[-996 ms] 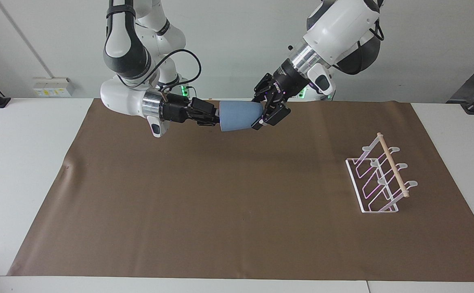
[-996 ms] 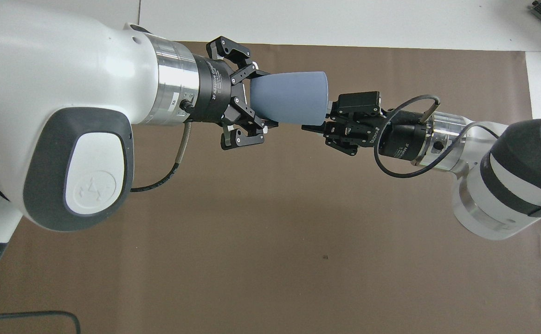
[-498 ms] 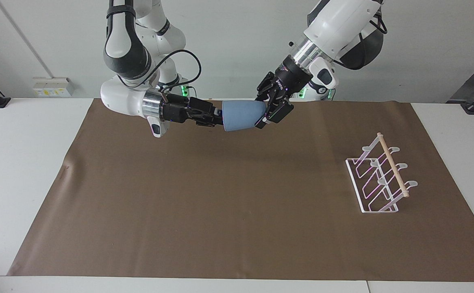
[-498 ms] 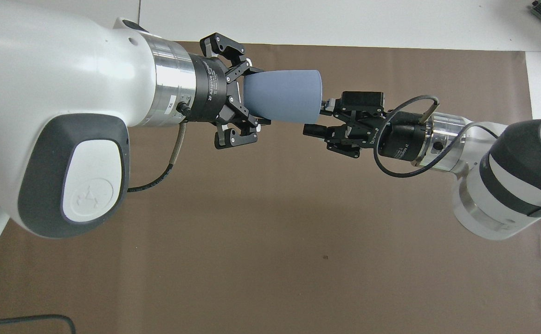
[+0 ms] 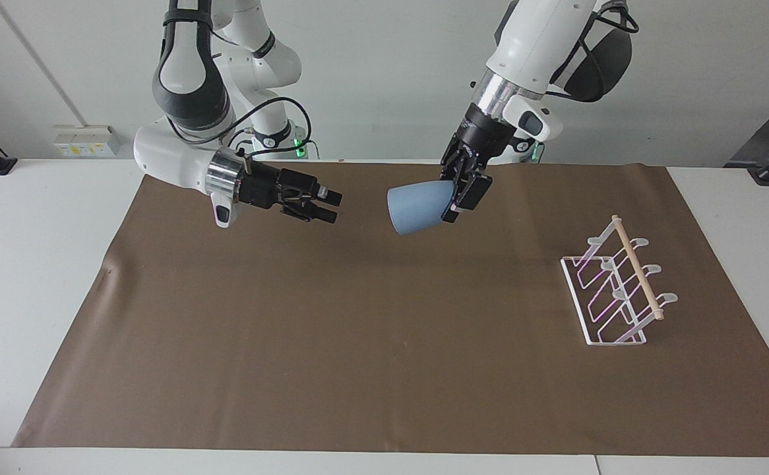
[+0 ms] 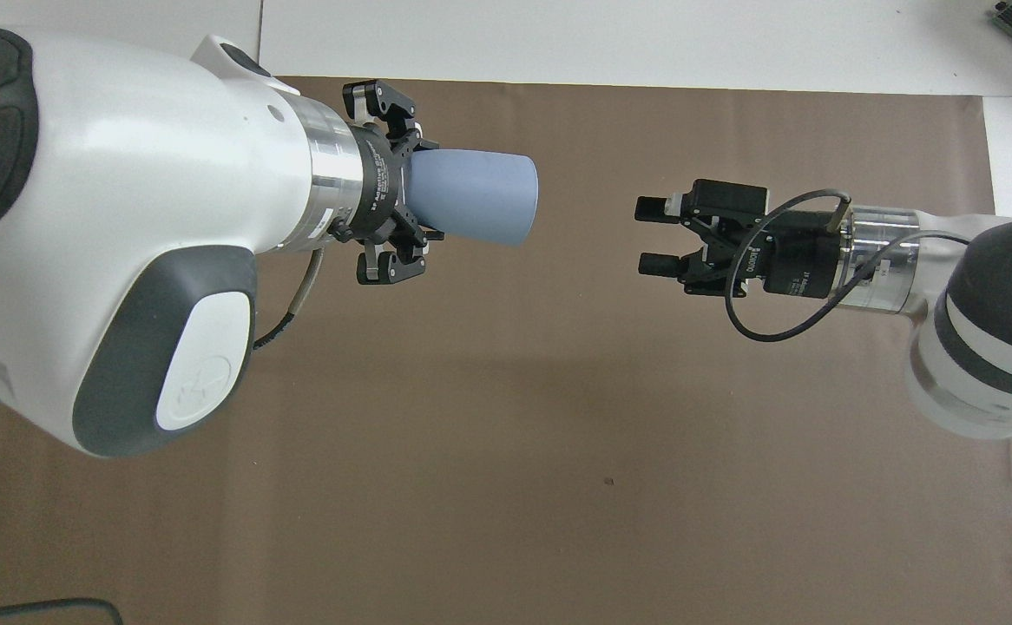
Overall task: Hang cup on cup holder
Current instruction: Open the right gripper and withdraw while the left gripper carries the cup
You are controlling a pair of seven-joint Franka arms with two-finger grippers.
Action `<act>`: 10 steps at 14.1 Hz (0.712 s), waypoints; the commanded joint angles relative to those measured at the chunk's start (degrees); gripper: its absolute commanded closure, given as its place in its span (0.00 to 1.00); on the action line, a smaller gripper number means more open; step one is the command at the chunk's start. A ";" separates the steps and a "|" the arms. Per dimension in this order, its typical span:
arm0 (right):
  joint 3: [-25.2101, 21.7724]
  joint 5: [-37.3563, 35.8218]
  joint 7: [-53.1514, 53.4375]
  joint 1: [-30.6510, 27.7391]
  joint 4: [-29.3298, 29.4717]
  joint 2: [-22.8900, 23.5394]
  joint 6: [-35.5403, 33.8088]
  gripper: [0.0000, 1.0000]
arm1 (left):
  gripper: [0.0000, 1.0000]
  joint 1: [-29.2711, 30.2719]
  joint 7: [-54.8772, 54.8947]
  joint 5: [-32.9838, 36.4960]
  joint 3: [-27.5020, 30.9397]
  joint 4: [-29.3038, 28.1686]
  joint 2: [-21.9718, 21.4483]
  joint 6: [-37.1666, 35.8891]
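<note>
Here, left claw (image 5: 454, 198) clamped on the base of the cup (image 5: 419, 208), cup lying sideways in mid-air, rim toward the right claw (image 5: 329, 206), spread apart, rack (image 5: 618, 285) on bench.

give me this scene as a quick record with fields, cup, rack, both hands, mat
cup: light blue, held up over the mat, lying tilted
left hand: shut on the cup at its narrow end
right hand: open, empty, over the mat, apart from the cup
cup holder: white wire, wooden dowel, on the mat toward the left arm's end, nothing on it
mat: brown
</note>
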 commanded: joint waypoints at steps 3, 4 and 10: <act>0.33 -24.84 1.01 -3.41 2.94 -0.64 0.67 0.00 | 1.00 4.87 12.73 2.97 0.96 -11.08 -6.61 0.15; 0.33 -30.38 1.01 -3.59 3.12 -0.64 1.54 0.00 | 1.00 6.36 16.16 3.15 0.96 -13.54 -7.84 0.24; 0.34 -62.39 1.10 -3.07 3.38 -1.43 6.47 0.00 | 1.00 14.18 26.46 12.90 0.96 -22.60 -11.36 5.15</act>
